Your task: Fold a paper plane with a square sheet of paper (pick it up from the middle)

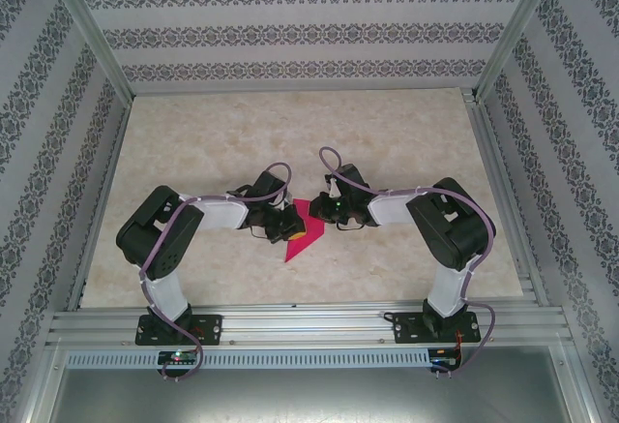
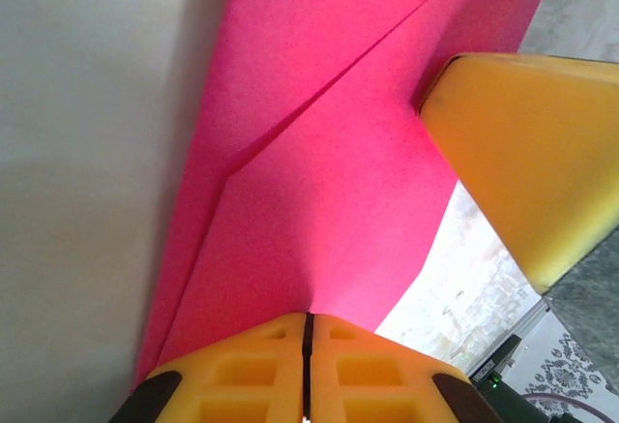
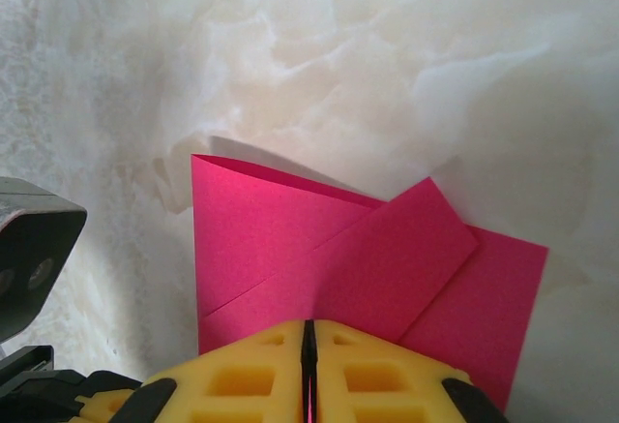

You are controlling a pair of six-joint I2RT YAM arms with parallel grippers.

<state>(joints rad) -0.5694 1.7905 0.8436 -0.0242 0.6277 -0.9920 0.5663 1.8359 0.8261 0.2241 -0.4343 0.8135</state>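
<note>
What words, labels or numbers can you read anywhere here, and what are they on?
There is no readable text in any view.
The pink paper is plain, the yellow fingers carry no marking, and the wallpaper shows a pattern, not letters.

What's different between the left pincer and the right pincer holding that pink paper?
The left pincer bites the pink paper from the left side, while the right pincer bites it from the right. Seen from above, the left pincer grips nearer the front edge of the table, and the right pincer grips a little farther back. Both are yellow, closed tight, and pinching the same folded sheet.
</note>
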